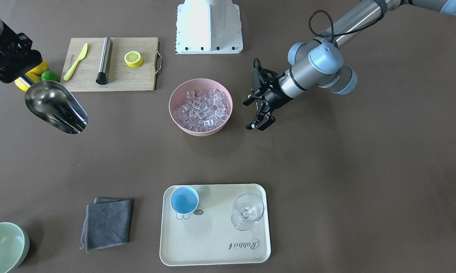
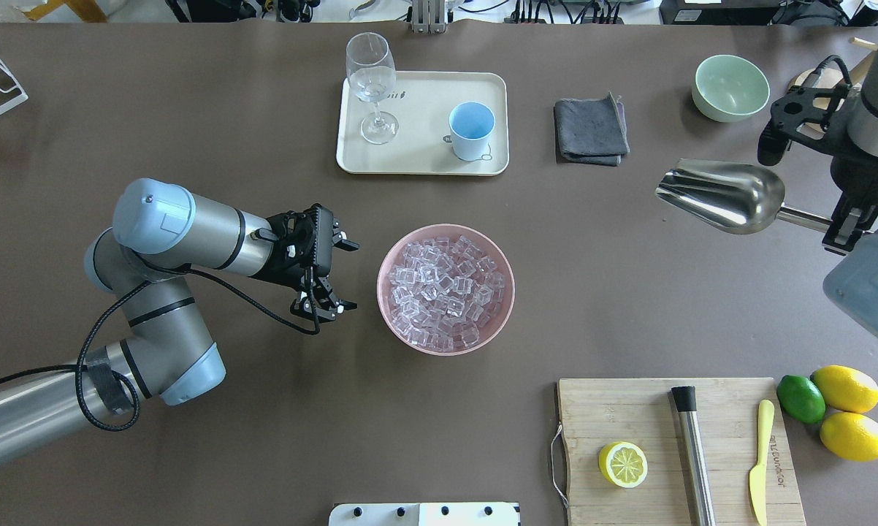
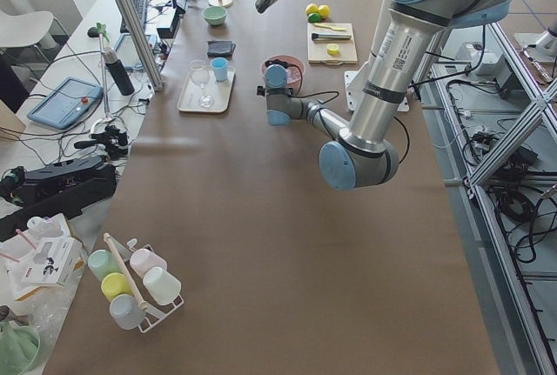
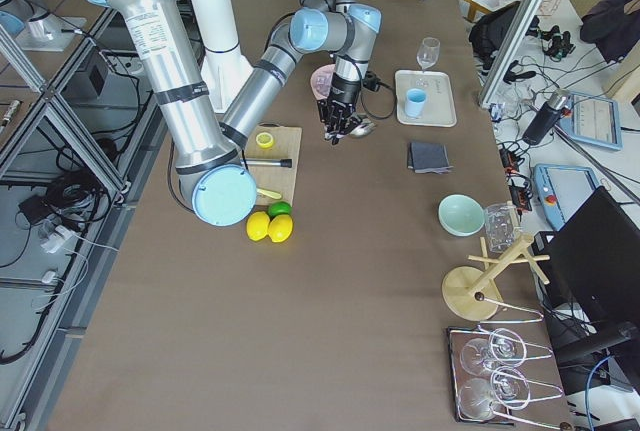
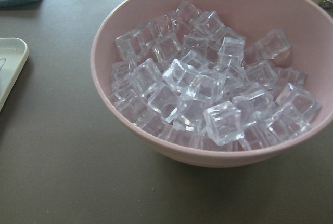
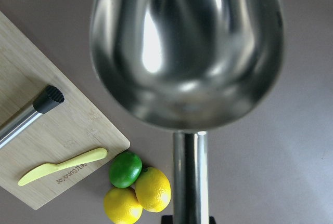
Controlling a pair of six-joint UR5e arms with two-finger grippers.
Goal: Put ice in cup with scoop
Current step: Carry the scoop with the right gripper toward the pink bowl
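Observation:
The ice (image 2: 446, 285) fills a pink bowl (image 2: 410, 332) at the table's middle, and the left wrist view shows it close up (image 5: 208, 94). The light-blue cup (image 2: 472, 130) stands empty on a cream tray (image 2: 424, 157) beyond the bowl. My right gripper (image 2: 844, 226) is shut on the rod handle of the steel scoop (image 2: 724, 196). It holds the scoop empty in the air, far to the bowl's right, trough towards the bowl. The right wrist view shows the empty trough (image 6: 187, 47). My left gripper (image 2: 345, 276) is open and empty just left of the bowl.
A stemmed glass (image 2: 371, 80) stands on the tray. A grey cloth (image 2: 589, 131) and a pale green bowl (image 2: 730, 88) lie at the far right. A cutting board (image 2: 629, 409) holds a lemon half, a steel cylinder and a yellow knife, with a lime and two lemons (image 2: 844, 409) beside it.

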